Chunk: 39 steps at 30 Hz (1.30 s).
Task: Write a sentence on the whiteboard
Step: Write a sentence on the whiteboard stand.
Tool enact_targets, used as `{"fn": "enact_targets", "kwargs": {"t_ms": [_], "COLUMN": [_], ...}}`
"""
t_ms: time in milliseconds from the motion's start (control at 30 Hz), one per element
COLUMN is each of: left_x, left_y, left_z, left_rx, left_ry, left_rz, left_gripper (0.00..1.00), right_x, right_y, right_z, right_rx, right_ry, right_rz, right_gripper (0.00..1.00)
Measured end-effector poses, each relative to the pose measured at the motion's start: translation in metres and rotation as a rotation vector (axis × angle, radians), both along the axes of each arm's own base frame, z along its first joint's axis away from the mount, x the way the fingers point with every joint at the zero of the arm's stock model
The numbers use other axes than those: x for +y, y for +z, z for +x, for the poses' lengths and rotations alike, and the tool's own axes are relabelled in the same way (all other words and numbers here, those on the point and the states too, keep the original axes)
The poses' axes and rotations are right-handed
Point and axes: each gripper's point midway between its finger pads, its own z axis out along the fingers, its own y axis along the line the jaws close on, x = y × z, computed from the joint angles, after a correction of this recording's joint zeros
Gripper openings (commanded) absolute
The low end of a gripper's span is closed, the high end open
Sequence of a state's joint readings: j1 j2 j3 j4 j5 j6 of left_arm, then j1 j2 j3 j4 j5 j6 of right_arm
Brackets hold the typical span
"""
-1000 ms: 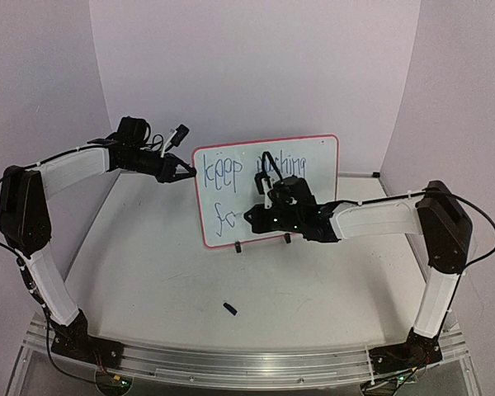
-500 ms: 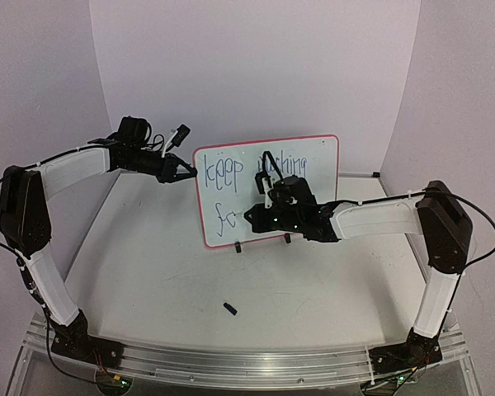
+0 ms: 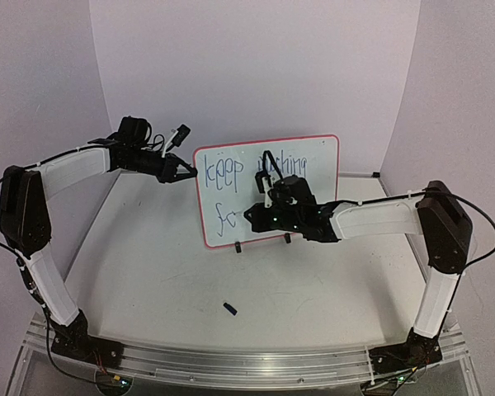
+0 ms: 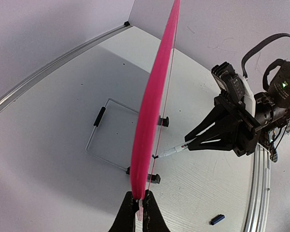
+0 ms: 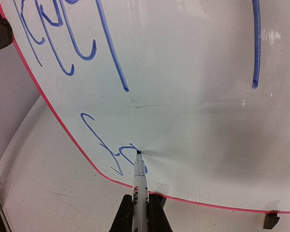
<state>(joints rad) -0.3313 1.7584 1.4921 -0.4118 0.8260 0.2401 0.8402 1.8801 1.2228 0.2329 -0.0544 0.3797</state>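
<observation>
Right gripper (image 5: 138, 212) pinches a slim white marker (image 5: 139, 176), long axis toward 12 o'clock, tip touching the upright white, pink-rimmed rectangular whiteboard (image 3: 318, 161) at 3 o'clock of the blue handwritten sentence (image 5: 106, 145); left gripper (image 4: 137, 212) clamps the board's 9 o'clock rim, and only its wrist view shows the contact edge-on.

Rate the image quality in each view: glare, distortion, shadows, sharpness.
Right wrist view: wide-angle bend curves the whiteboard rim, pale glare patches sit near its top, a soft shadow fans from the marker tip, strokes are sharp. Left wrist view: the table edge bows, the board's rim is saturated pink. Top external view: even, soft light; the lettering is small and slightly soft.
</observation>
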Motion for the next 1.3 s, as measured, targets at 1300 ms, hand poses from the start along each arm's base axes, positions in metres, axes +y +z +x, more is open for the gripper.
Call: {"fn": "enact_targets", "kwargs": {"t_ms": [1300], "left_x": [0.000], "left_y": [0.001], "left_z": [0.000], "left_rx": [-0.001], "left_ry": [0.000], "left_rz": [0.000], "left_gripper": [0.00], "right_x": [-0.010], "right_y": [-0.009], "right_z": [0.000], "right_rx": [0.028], "right_ry": [-0.058], "right_rz": [0.002], "right_gripper": [0.00]}}
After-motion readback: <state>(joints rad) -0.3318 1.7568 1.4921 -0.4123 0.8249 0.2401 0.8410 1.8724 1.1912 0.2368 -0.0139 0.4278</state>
